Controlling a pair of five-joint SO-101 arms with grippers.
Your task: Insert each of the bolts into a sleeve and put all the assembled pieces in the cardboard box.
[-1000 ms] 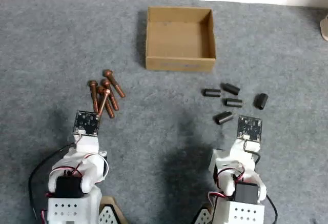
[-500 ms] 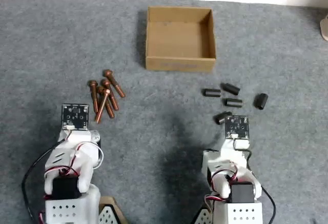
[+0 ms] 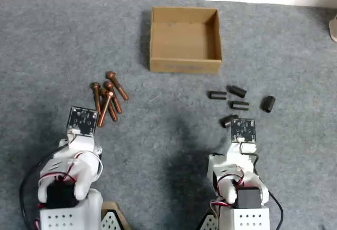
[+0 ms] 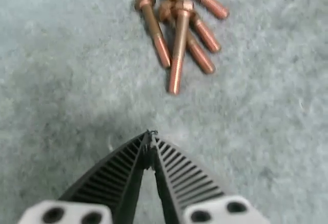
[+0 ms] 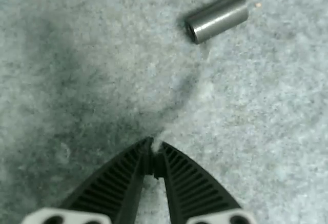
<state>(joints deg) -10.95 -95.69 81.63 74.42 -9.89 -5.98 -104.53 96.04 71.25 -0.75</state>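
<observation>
Seeing both tools pressed together, tip to tip: left gripper (image 4: 149, 138) and right gripper (image 5: 154, 147), each over grey carpet (image 3: 174, 135). Taking the cardboard box (image 3: 184, 65) as reference, I have the copper bolts (image 3: 107, 96) piled on the arms' side of it, off its left corner. The five dark sleeves (image 3: 239, 103) lie scattered off its right corner. The sleeve nearest the arms (image 5: 216, 17) lies just beyond the right tips, not touching.

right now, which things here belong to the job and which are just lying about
For the job:
- bolts, in a heap
- sleeves, scattered
- cardboard box

Just lying about:
- pale thing at the high view's right edge, cut off; cannot tell what it is
</observation>
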